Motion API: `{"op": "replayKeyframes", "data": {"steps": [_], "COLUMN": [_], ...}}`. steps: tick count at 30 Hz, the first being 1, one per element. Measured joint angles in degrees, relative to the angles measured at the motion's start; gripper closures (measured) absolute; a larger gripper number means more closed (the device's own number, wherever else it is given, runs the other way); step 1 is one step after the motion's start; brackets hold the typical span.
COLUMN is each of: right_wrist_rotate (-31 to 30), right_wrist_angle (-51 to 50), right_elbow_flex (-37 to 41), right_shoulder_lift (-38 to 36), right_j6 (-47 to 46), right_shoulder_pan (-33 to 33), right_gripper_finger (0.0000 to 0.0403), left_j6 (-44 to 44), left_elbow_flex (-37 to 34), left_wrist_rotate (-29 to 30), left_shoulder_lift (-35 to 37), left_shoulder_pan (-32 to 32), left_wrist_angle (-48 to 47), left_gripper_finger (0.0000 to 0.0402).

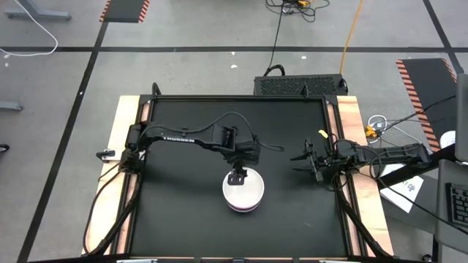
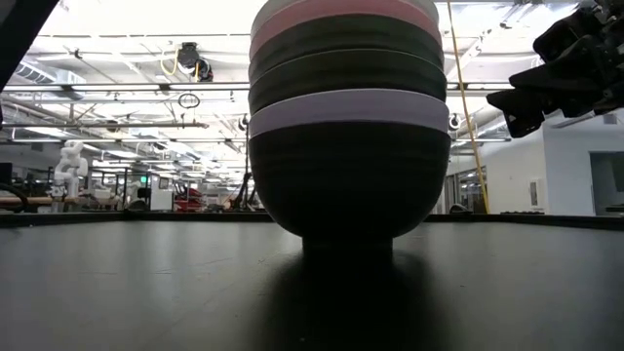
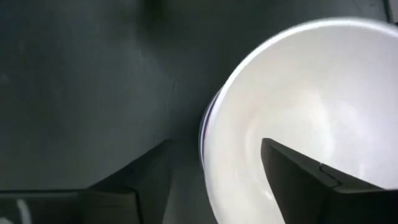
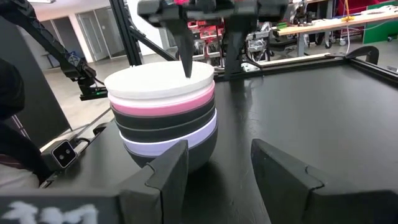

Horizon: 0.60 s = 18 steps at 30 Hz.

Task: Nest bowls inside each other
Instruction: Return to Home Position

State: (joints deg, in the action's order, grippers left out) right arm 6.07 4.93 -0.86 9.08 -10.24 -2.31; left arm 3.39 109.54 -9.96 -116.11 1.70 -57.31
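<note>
While all six bowls sit nested in one stack [image 1: 243, 194] near the middle of the black tabletop [image 1: 175, 212], the left hand [image 1: 237, 177] hangs over one edge of the stack's rim. Its fingers [image 3: 298, 180] are spread wide and hold nothing; one is above the hollow of the white bowl [image 3: 311, 93], the other is outside the rim; whether either touches the bowl I cannot tell. From the bottom up the stack runs a black bowl [image 4: 202, 152], the lavender bowl [image 4: 161, 148], two more black bowls [image 4: 161, 121], the pink bowl [image 4: 161, 102], then the white one on top. The right hand [image 1: 301, 164] waits at the tabletop's right edge, well apart from the stack and pointed toward it; its fingers are parted and empty.
</note>
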Motion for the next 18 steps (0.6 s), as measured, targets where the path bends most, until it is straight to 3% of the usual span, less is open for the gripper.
{"op": "replayKeyframes", "data": {"steps": [7, 11, 14, 18], "right_wrist_rotate": [0.0, 0.06, 0.15, 0.17], "right_wrist_angle": [-0.02, -0.02, -0.02, 0.6], "right_elbow_flex": [0.01, 0.0, 0.0, 0.01], "right_shoulder_lift": [0.0, 0.0, -0.02, -0.12], "right_j6": [-0.51, -0.48, 0.09, 0.39], "right_shoulder_pan": [-0.02, -0.06, -0.06, -0.06], "right_gripper_finger": [0.0234, 0.0234, 0.0234, 0.0234], "left_j6": [5.19, 8.34, 10.31, 8.95], "left_elbow_flex": [8.37, 11.31, 10.22, 2.87], "left_wrist_rotate": [0.31, -4.02, -6.05, -3.86], "left_shoulder_lift": [0.16, 2.99, 7.64, 16.23], "left_shoulder_pan": [0.48, 0.48, 0.48, 0.82], "left_wrist_angle": [-6.26, -7.59, -6.8, -1.02], "left_gripper_finger": [0.014, 0.0144, 0.0151, 0.0161]}}
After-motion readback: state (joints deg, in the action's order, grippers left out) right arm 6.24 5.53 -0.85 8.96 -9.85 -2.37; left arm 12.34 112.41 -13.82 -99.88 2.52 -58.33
